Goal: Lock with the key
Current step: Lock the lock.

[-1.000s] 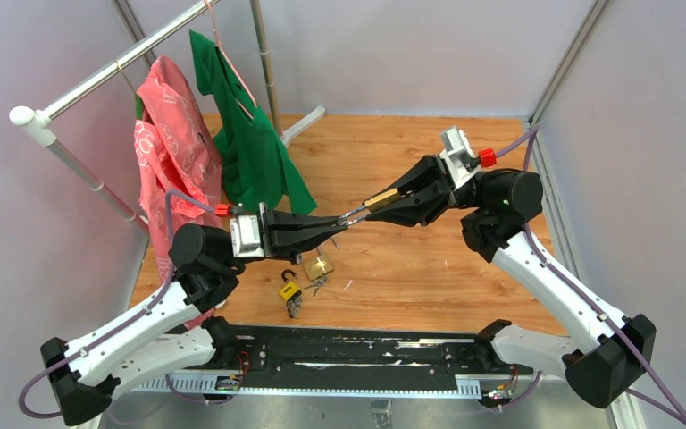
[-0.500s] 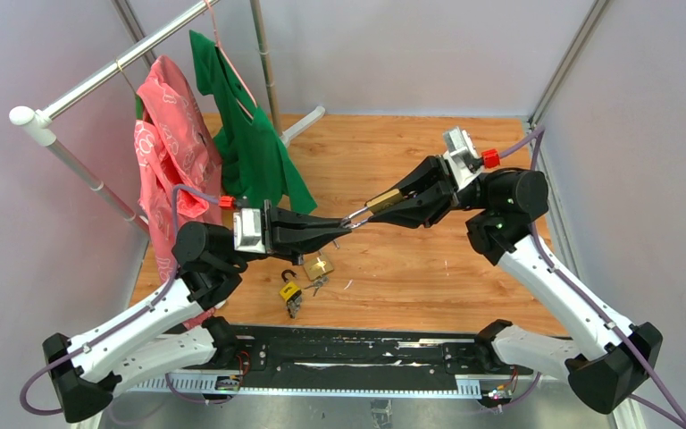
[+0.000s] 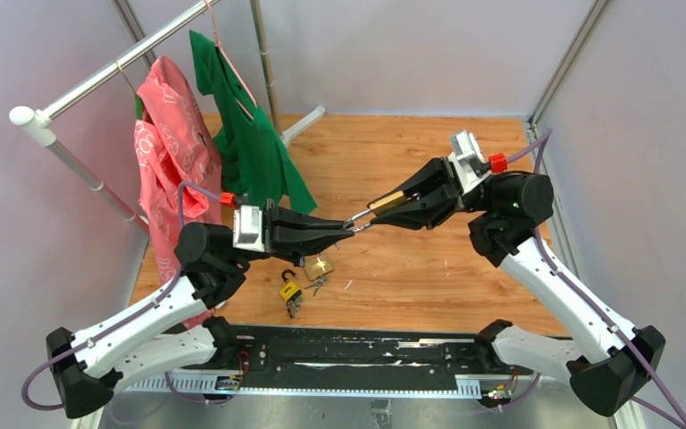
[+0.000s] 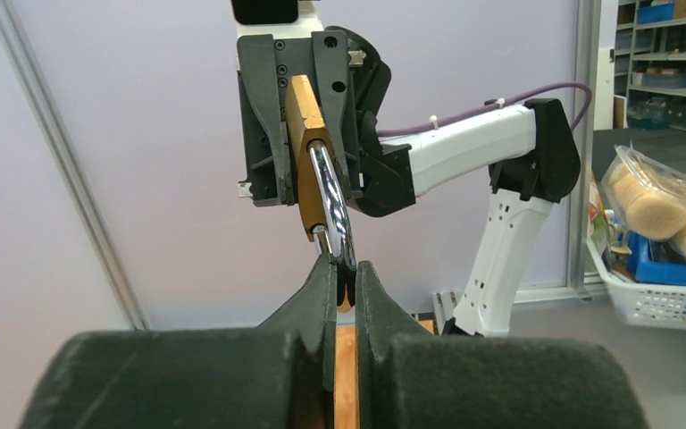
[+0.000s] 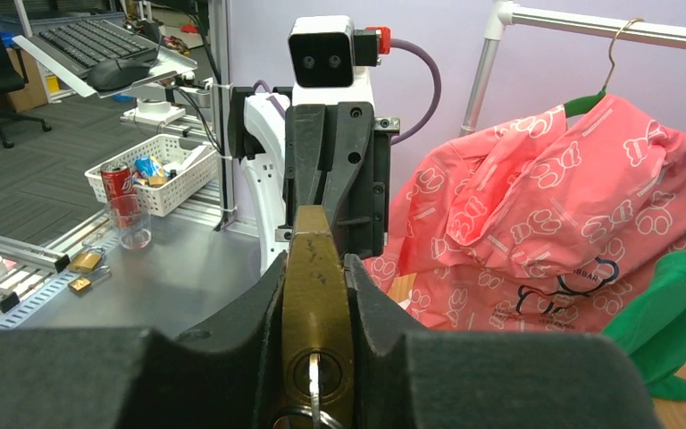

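Observation:
A brass padlock (image 3: 387,200) hangs in the air between both arms. My right gripper (image 3: 399,204) is shut on its body, which fills the gap between the jaws in the right wrist view (image 5: 315,295). The key (image 5: 313,386) sits in the keyhole facing that camera, with a ring below it. My left gripper (image 3: 350,227) is shut on the chrome shackle (image 4: 332,201), its fingertips (image 4: 325,281) pinching the bow's end. The padlock body (image 4: 301,134) shows edge-on in the left wrist view.
Two more padlocks with keys lie on the wooden table, one brass (image 3: 319,266) and one with a yellow band (image 3: 290,291). A clothes rack (image 3: 98,76) at the left carries a pink garment (image 3: 171,152) and a green one (image 3: 250,143). Grey walls close in both sides.
Both grippers and the padlock between them have drifted a little to the right. The grips have not changed.

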`<state>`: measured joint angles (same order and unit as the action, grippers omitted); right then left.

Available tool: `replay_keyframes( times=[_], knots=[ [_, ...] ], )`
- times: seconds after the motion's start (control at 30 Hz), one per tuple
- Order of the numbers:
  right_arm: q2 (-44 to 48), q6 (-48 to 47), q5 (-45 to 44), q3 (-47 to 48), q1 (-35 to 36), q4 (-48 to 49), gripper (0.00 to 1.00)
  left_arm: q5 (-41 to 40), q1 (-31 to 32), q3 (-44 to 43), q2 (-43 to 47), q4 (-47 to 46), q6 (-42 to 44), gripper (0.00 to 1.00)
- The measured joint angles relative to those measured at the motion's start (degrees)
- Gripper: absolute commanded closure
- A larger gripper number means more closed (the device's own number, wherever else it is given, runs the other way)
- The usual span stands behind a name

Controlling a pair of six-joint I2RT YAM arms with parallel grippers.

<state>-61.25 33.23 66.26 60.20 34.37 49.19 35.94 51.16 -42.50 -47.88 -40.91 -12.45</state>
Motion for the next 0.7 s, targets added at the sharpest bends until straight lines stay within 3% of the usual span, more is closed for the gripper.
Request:
replay_keyframes(
  times=[0.37,0.7],
  knots=[
    [0.3,-1.5,-4.9,-2.3,0.9,3.9,1.00,-5.7,0.9,0.0,0.7,0.5,9.7,1.00],
    [0.2,-2.2,-6.3,-2.0,2.3,6.5,1.00,-4.7,0.9,0.0,-0.2,-3.5,4.1,1.00]
  ],
)
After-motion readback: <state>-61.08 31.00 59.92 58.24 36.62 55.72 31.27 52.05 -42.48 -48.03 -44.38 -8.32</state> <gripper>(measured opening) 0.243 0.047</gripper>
